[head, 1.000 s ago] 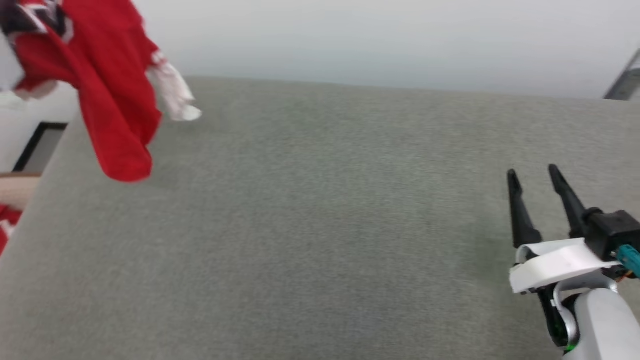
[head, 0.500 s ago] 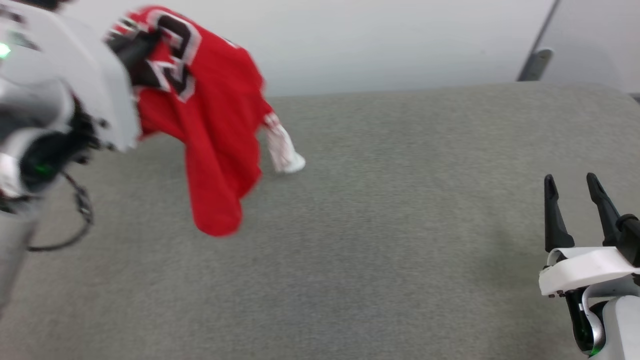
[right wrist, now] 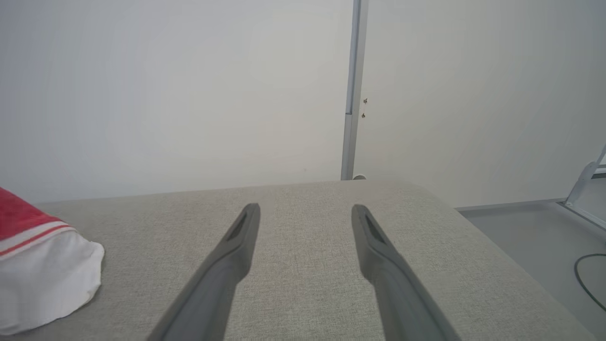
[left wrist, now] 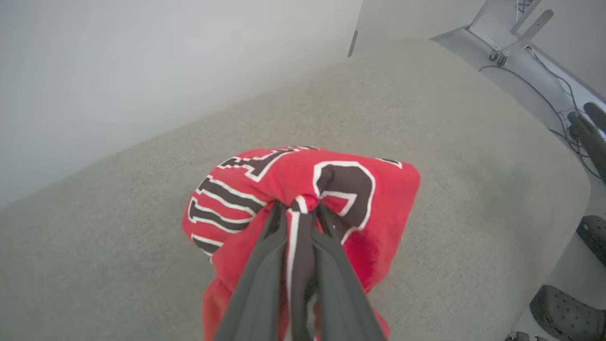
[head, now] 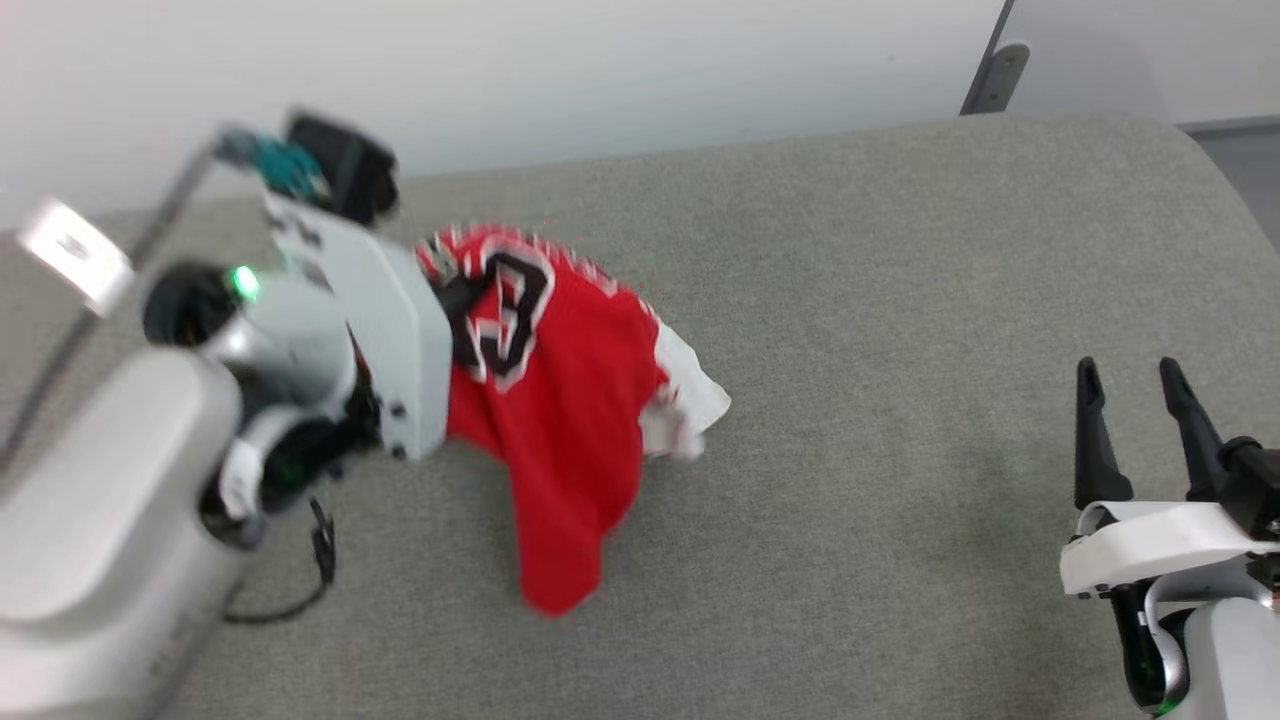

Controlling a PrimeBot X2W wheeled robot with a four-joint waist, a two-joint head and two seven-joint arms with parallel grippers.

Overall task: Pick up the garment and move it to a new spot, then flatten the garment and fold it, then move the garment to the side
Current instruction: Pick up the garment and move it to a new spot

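Over the desk's [head: 900,250] left half, the left pincer [left wrist: 298,208] is clamping a bunched fold of the garment [head: 560,420], which is hanging crumpled, a white sleeve resting on the surface. Judging by this, the move is under way, while flattening, folding and setting aside are waiting. The left arm is reaching forward, angling down. The right pincer [head: 1130,375] is idling wide and empty, low right.

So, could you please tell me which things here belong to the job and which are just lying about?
Part of the job:
garment, pinched in the left pincer
right pincer, open and empty
grey table, the work surface

Just lying about:
metal post at the wall
dark shoe on the floor
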